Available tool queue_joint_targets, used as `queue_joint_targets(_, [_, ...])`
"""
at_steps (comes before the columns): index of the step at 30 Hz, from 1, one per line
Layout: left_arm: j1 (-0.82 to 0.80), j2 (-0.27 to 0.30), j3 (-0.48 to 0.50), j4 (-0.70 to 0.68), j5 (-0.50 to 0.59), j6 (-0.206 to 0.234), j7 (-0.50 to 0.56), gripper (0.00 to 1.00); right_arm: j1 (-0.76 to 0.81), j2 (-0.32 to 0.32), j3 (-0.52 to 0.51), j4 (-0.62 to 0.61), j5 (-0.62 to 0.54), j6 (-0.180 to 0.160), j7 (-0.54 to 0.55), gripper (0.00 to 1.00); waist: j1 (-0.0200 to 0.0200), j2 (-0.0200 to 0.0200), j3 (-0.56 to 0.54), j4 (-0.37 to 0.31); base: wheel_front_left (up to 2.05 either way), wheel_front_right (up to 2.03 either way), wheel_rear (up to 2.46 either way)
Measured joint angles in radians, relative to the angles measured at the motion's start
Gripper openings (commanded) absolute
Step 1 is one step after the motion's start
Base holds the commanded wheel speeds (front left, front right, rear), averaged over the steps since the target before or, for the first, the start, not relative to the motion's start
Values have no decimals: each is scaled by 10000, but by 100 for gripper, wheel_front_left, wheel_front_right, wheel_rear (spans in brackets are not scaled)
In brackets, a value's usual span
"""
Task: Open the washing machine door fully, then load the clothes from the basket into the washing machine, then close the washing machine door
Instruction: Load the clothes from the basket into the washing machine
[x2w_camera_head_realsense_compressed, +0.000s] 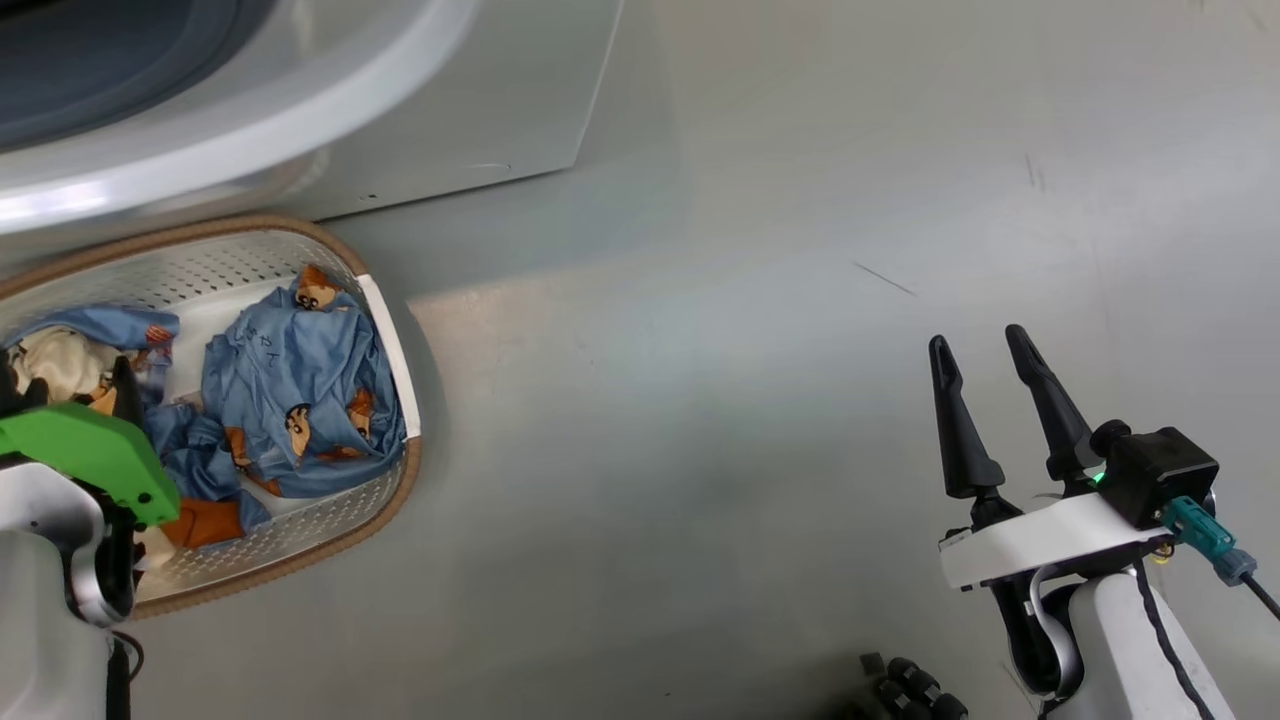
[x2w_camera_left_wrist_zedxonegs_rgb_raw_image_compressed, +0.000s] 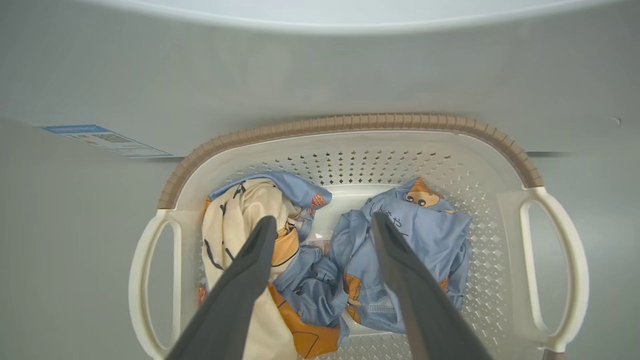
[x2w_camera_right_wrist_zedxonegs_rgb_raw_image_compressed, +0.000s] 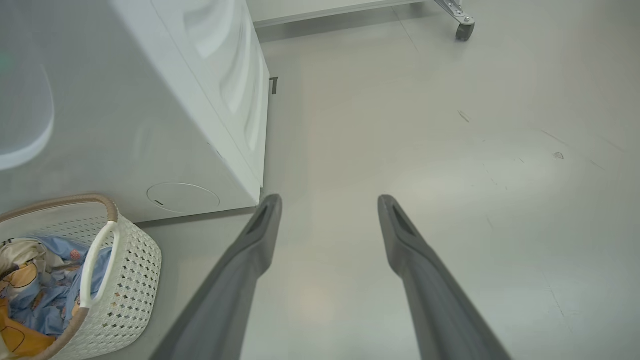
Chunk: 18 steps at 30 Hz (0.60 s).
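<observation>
The cream basket (x2w_camera_head_realsense_compressed: 200, 228) with a brown rim stands on the floor against the white washing machine (x2w_camera_head_realsense_compressed: 450, 120), whose grey gasket (x2w_camera_head_realsense_compressed: 90, 70) shows at the top left. The washing machine door is out of view. Light blue clothes (x2w_camera_head_realsense_compressed: 300, 400) with orange-brown figures and a cream and orange piece (x2w_camera_left_wrist_zedxonegs_rgb_raw_image_compressed: 235, 220) lie in the basket (x2w_camera_left_wrist_zedxonegs_rgb_raw_image_compressed: 360, 121). My left gripper (x2w_camera_left_wrist_zedxonegs_rgb_raw_image_compressed: 324, 221) hangs open just above the clothes (x2w_camera_left_wrist_zedxonegs_rgb_raw_image_compressed: 425, 235), one finger over each heap, holding nothing. My right gripper (x2w_camera_head_realsense_compressed: 980, 345) stands open and empty over bare floor, far to the right of the basket (x2w_camera_right_wrist_zedxonegs_rgb_raw_image_compressed: 130, 270).
A blue label sticker (x2w_camera_left_wrist_zedxonegs_rgb_raw_image_compressed: 107, 141) is on the washer's front, low beside the basket. A round cover (x2w_camera_right_wrist_zedxonegs_rgb_raw_image_compressed: 182, 197) sits low on the washer's front (x2w_camera_right_wrist_zedxonegs_rgb_raw_image_compressed: 150, 125). A caster wheel (x2w_camera_right_wrist_zedxonegs_rgb_raw_image_compressed: 463, 30) of a frame stands far off. Grey floor (x2w_camera_head_realsense_compressed: 750, 350) spreads to the right.
</observation>
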Motion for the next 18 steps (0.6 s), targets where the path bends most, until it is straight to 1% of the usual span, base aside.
queue_joint_targets(8, [-581,211,65,606,50,341,405,100,-208,23,-205,79,-4,0,0,100,0,0,751,-238,0,0,0])
queue_joint_targets(15, [-718,349,121,1103,213,617,654,100,-302,29,-167,115,33,0,0,100,-1,0,881,-269,0,0,0])
queue_joint_targets(18, [-779,493,244,1279,240,654,963,100,-322,31,-125,86,104,0,0,100,-2,0,937,-262,0,0,0])
